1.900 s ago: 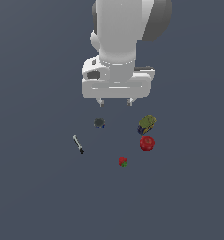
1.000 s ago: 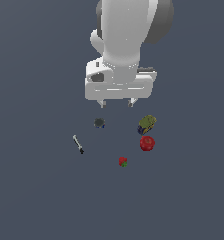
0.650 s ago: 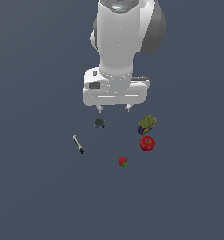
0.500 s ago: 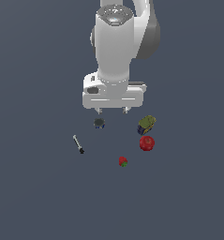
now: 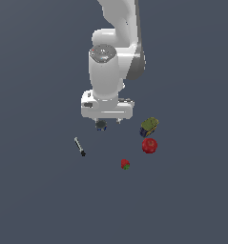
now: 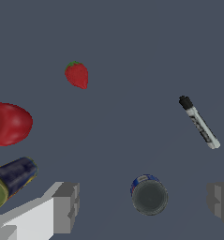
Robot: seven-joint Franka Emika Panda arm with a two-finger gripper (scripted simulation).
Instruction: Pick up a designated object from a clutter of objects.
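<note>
The designated object [image 5: 101,125] is a small squat can with a dark grey top and blue rim; in the wrist view the designated object [image 6: 149,195] lies between my two grey fingers [image 6: 65,206]. My gripper [image 5: 108,122] is open and hangs just above it, partly hiding it in the exterior view. The clutter of objects lies around it: a red apple [image 5: 150,145], a strawberry [image 5: 125,164], an olive-yellow can [image 5: 149,127] and a thin black-tipped stick [image 5: 79,147].
The floor is a plain dark grey surface. In the wrist view the apple [image 6: 9,123], the olive-yellow can [image 6: 10,180], the strawberry [image 6: 77,75] and the stick [image 6: 199,123] all lie apart from the small can.
The arm has come down and shifted toward the exterior view's left, so the open gripper now hangs right over the small dark can. The objects have not moved.
</note>
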